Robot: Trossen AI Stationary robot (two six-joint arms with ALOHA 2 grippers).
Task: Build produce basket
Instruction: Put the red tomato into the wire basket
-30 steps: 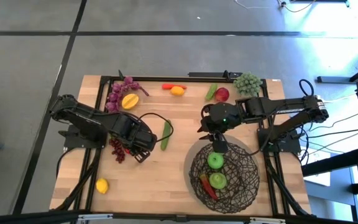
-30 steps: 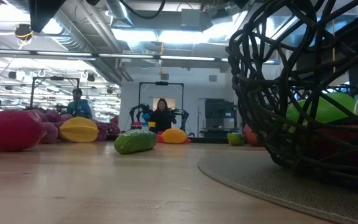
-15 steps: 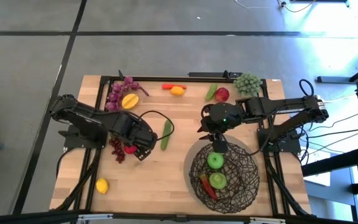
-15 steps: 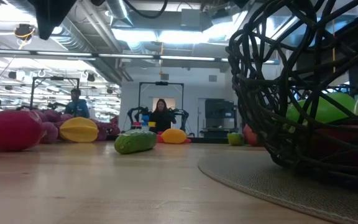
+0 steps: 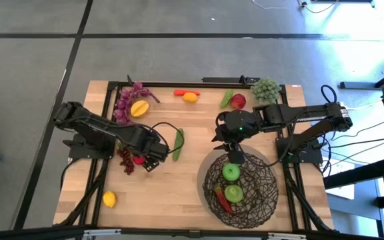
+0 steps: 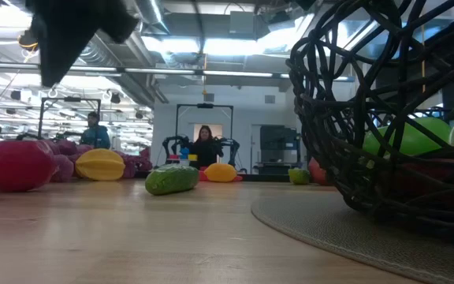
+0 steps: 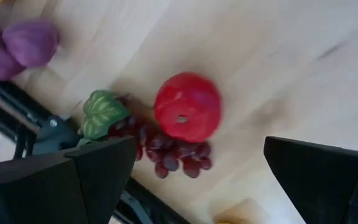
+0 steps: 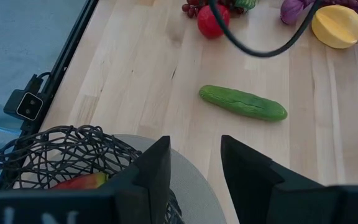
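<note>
In the high view the basket [image 5: 239, 187] sits at the lower right of the table, already holding two green apples and a red chili. The right gripper [image 5: 235, 156] hangs just above the basket's upper rim with its fingers narrowly parted and nothing between them, as the right wrist view shows.

The left gripper [image 5: 141, 157] is left of centre, over a red apple [image 5: 139, 159] that lies touching a bunch of red grapes [image 5: 125, 161]. In the left wrist view its jaws stand wide apart and empty, and the red apple [image 7: 187, 107] lies between and ahead of them, with the red grapes [image 7: 166, 153] pressed against one side. That contact is what the coming grasp turns on: the apple is round, so no axis matters, but closing from the grape side would likely catch the bunch too.

A green cucumber [image 5: 177, 144] lies just to the right, its long axis running top to bottom in the high view, about midway between the arms; which arm reaches it better is hard to judge. A lemon [image 5: 109, 199] sits lower left, well apart.
</note>
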